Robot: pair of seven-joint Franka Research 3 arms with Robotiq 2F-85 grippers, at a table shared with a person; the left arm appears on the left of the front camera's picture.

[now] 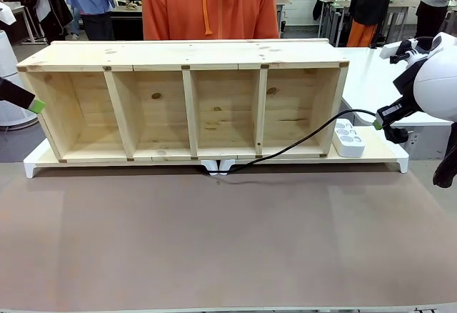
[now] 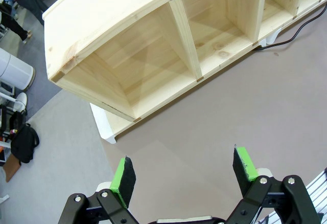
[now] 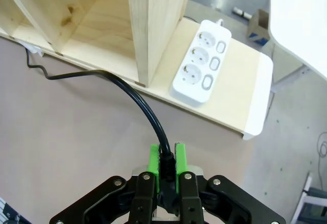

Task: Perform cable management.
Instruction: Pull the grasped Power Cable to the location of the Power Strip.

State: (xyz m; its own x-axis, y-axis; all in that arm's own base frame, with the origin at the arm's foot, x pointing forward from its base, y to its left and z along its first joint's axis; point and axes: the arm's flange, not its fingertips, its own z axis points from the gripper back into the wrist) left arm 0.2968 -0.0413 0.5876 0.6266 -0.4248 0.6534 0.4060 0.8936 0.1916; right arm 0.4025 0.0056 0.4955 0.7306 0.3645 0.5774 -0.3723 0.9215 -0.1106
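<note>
One thin, glossy black cable (image 1: 300,140) runs slantwise from the right gripper (image 3: 166,156) — pads pinched tight on its end — down and left past the white power strip (image 1: 348,138) to the front edge of the wooden shelf (image 1: 186,54) at its middle. Left gripper (image 2: 186,170) hangs spread wide, empty, above the table (image 2: 245,111).

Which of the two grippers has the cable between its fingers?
The right gripper, shut on the cable near the power strip; the left gripper hangs open and empty.
</note>
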